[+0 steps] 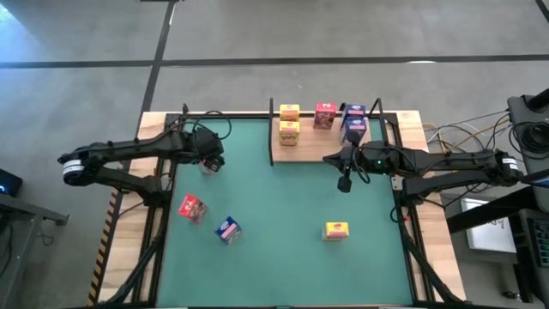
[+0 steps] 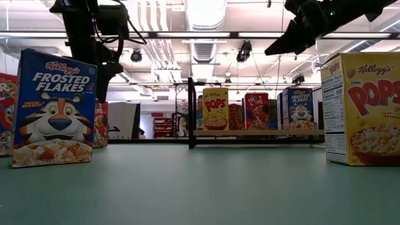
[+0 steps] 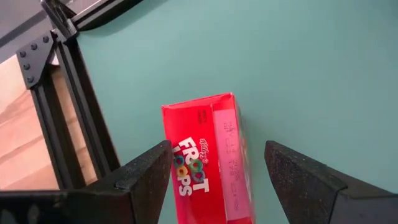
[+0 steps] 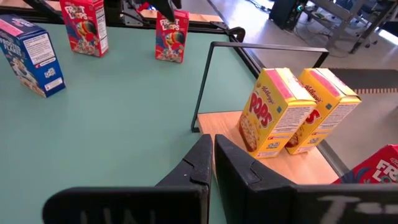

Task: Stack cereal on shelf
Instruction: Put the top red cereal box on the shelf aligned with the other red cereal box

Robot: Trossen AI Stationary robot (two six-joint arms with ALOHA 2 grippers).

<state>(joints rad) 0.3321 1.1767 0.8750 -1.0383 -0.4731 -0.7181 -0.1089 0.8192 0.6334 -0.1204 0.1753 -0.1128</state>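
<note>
A red cereal box (image 3: 208, 155) stands upright on the green mat at the far left, seen from above in the left wrist view. My left gripper (image 3: 217, 149) hangs open over it, pointing steeply down, one finger on each side of the box; no touch shows. It also shows from above (image 1: 208, 165). The shelf (image 1: 313, 144) at the far right carries two yellow boxes (image 1: 290, 123), a red box (image 1: 324, 115) and two blue boxes (image 1: 353, 120). My right gripper (image 1: 345, 183) is shut and bare, just in front of the shelf's near edge.
Three more boxes stand loose on the mat: a red one (image 1: 192, 208) and a blue one (image 1: 227, 229) at the near left, a yellow one (image 1: 336, 230) at the near right. Black frame struts (image 3: 68, 106) run along the mat's left edge. The mat's middle (image 1: 283, 197) is bare.
</note>
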